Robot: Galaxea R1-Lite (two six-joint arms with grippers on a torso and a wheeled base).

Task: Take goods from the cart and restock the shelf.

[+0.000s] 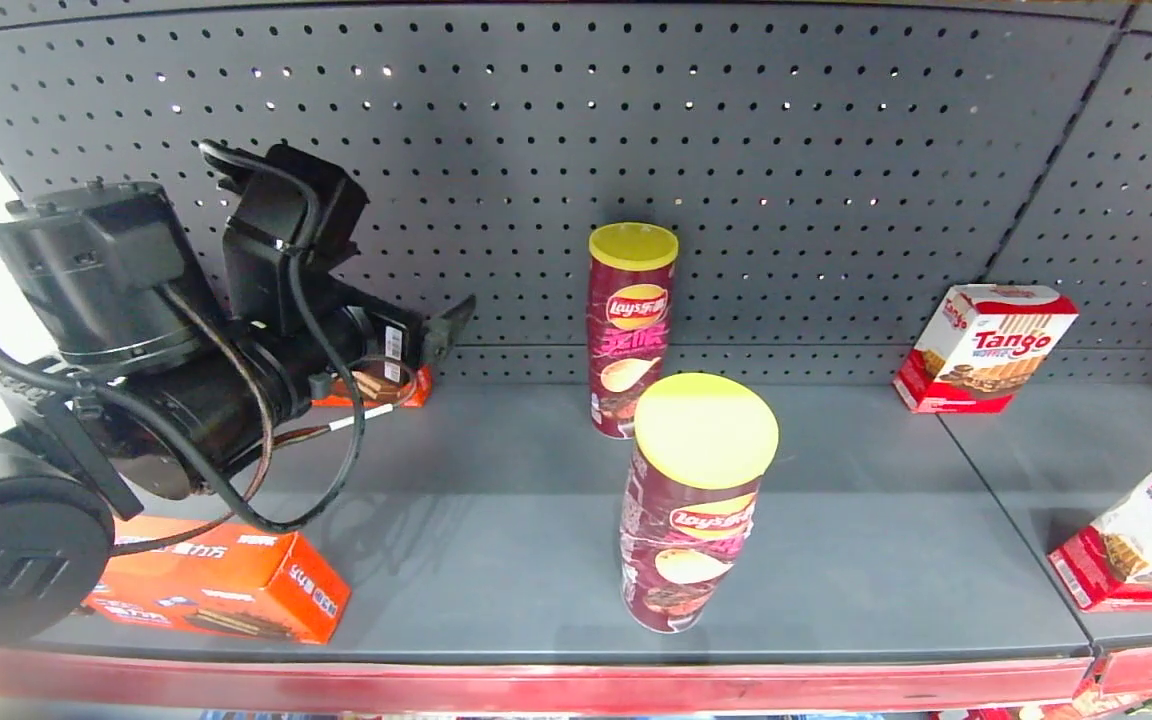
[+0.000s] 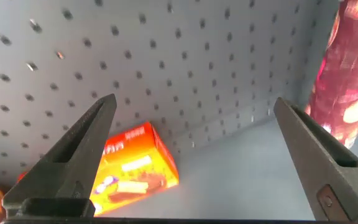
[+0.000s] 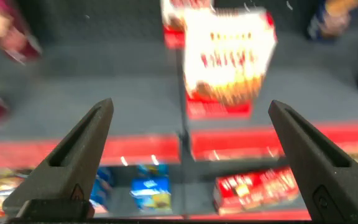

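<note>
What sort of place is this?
Likely a shop, or a mock-up of one: a shelf with a pegboard back and a red front edge, stocked with chip cans, wafer boxes and orange boxes.

The left arm (image 1: pixel 166 350) is matte black all over: fat cylindrical joint housings, a round cap (image 1: pixel 6 560) with a recessed square slot at its near end, and a boxy camera block (image 1: pixel 286 230) on the wrist. Glossy black cables (image 1: pixel 326 440) loop loosely along it beside a thinner brown wire, and a small white label (image 1: pixel 394 343) sits near the wrist. The left claw (image 2: pixel 194 102) and right claw (image 3: pixel 190 104) look alike, with dark grey wedge fingers (image 2: pixel 79 155) tapering to narrow tips and a small round screw low on one finger.
</note>
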